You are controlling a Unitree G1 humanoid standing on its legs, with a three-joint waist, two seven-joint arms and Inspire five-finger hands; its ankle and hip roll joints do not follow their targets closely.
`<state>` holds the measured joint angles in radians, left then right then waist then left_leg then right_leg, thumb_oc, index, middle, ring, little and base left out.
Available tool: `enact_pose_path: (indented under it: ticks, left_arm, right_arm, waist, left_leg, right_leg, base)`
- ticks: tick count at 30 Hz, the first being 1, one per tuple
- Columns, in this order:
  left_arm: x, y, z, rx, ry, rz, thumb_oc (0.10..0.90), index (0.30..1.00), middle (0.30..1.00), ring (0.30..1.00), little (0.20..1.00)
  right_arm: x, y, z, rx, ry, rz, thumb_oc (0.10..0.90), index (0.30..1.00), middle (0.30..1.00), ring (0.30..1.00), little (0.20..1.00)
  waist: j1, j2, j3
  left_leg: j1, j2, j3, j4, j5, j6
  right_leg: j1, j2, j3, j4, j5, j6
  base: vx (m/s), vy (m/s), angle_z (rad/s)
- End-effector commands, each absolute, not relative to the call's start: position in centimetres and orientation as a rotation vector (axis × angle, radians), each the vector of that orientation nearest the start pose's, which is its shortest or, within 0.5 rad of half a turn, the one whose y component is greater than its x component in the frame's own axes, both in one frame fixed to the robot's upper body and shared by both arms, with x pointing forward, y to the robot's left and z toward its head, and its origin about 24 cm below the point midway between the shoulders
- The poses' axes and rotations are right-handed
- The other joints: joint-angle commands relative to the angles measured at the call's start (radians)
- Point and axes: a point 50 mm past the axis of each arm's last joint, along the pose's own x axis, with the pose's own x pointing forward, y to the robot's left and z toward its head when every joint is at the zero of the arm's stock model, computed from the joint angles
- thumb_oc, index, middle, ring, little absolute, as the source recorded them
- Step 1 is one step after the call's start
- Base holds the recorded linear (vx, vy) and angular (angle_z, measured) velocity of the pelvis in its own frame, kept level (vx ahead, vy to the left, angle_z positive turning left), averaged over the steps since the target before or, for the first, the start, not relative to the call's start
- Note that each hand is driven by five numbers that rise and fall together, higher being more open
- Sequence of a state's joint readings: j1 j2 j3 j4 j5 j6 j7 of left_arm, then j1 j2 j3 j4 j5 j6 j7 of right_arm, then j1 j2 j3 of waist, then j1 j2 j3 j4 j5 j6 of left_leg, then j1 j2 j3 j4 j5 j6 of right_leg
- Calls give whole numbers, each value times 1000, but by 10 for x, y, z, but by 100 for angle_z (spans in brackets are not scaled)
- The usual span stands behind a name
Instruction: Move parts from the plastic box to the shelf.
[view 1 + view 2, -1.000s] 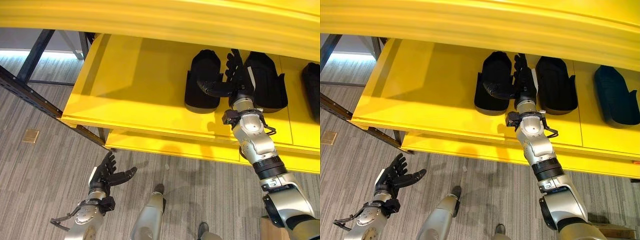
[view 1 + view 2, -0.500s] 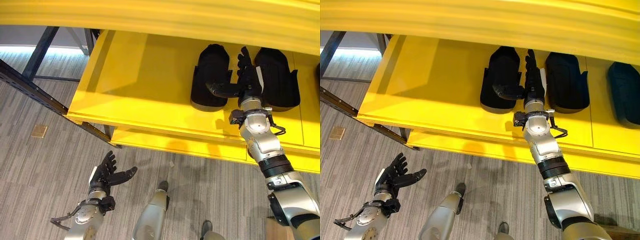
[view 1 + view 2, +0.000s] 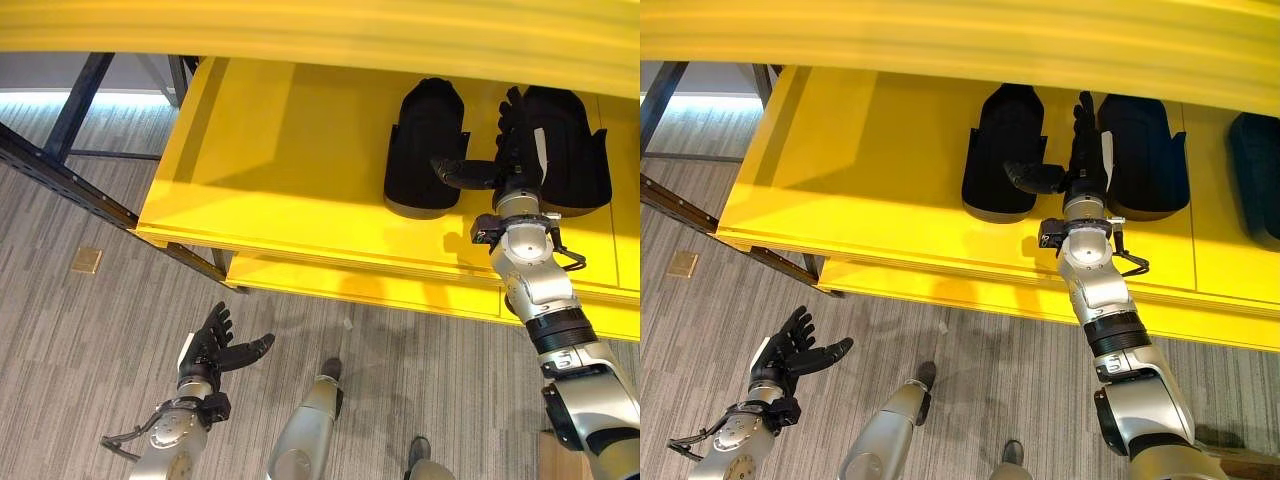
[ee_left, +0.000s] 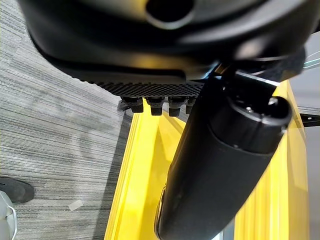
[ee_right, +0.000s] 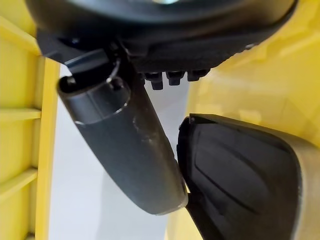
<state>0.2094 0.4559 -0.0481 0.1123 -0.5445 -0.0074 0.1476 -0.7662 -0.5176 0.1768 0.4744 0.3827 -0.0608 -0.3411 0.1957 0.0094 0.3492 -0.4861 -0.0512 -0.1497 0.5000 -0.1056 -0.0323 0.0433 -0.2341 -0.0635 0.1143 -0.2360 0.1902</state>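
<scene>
While my right hand [image 3: 1085,165] rested open-fingered on the shelf [image 3: 870,170] between two parts [image 3: 1004,150], I judged placing done, retreat next; left hand [image 3: 790,355] hung spread below the shelf.

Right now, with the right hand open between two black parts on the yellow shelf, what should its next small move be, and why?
Probably draw the right hand back off the yellow shelf. Its fingers are straight and hold nothing, and the black moulded parts beside it already lie flat on the shelf, so this placement looks done.
</scene>
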Motion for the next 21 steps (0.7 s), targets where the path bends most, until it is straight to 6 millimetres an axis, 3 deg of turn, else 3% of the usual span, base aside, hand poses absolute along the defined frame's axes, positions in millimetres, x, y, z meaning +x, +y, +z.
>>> enact_pose_path:
  ticks: [1, 21]
  left_arm:
    - [204, 263, 28, 1, 136, 200, 900, 1000, 1000, 1000, 1000]
    - [207, 263, 34, 15, 111, 191, 900, 1000, 1000, 1000, 1000]
  right_arm:
    - [368, -208, 272, -88, -649, -256, 900, 1000, 1000, 1000, 1000]
    - [370, -201, 295, -5, -712, -265, 900, 1000, 1000, 1000, 1000]
  waist:
    - [-3, -14, -50]
    - [9, 30, 2]
  left_leg:
    - [-88, 94, -70, 67, -1, -50]
    - [-112, 80, -72, 52, 24, -47]
  right_leg:
    - [6, 13, 7, 59, -62, -74]
    - [-47, 19, 12, 97, -74, -83]
  base:
    - [0, 0, 0]
    - [0, 0, 0]
